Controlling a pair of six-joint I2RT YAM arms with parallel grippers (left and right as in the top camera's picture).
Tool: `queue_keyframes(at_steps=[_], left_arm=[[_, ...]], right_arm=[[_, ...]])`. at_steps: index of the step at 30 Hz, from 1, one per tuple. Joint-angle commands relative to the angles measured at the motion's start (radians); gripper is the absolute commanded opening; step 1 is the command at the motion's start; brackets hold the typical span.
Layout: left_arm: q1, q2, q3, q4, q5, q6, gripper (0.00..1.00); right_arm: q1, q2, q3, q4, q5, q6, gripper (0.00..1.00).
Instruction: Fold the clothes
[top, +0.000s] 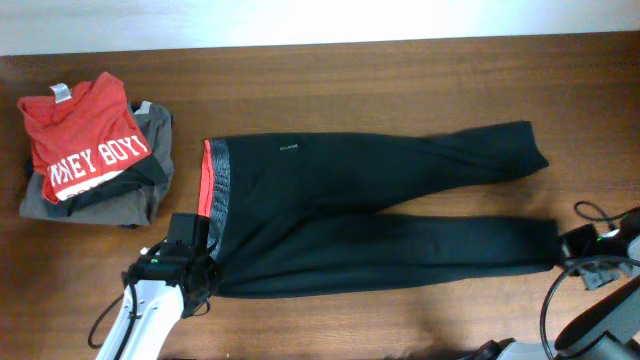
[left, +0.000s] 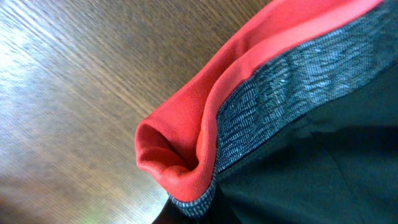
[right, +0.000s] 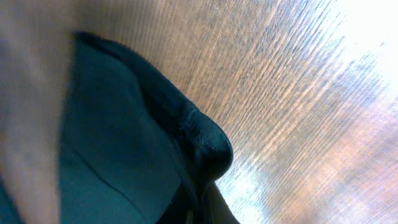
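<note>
Only overhead shows whole trousers (top: 380, 215); left gripper (top: 200, 264) pinches waistband (left: 186, 146), right gripper (top: 560, 248) hem (right: 208, 143), jaws tight on cloth.

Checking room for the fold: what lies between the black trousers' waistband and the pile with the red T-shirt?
Only bare table lies between the waistband of the black trousers and the red T-shirt pile, per the overhead view.

Dark brown wooden tabletop (top: 380, 90), seen from above.
Fine grain runs along its length. A pale white surface (top: 300, 20) borders the far edge, and bright light glints off the wood.
</note>
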Motion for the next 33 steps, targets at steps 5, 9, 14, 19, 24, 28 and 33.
queue_keyframes(at_steps=[5,9,14,19,24,28,33], left_arm=[[0.006,-0.045,0.194,-0.057,-0.044,0.176,0.0],[0.006,-0.045,0.251,-0.033,-0.093,0.177,0.0],[0.006,-0.031,0.253,0.056,-0.093,0.177,0.0],[0.006,0.008,0.253,0.179,-0.093,0.177,0.0],[0.006,0.089,0.253,0.333,-0.083,0.177,0.0],[0.006,0.156,0.253,0.478,-0.028,0.177,0.0],[0.006,0.246,0.253,0.616,0.005,0.163,0.0]], right_arm=[[0.005,-0.001,0.249,-0.187,0.028,-0.054,0.04],[0.014,-0.001,0.373,-0.271,0.027,-0.066,0.04],[0.085,0.0,0.479,-0.291,0.029,-0.092,0.04],[0.182,0.004,0.528,-0.232,0.036,-0.087,0.04],[0.243,0.031,0.53,-0.153,0.037,-0.047,0.04],[0.258,0.085,0.545,-0.129,0.035,-0.029,0.04],[0.293,0.209,0.633,-0.161,0.036,-0.038,0.04]])
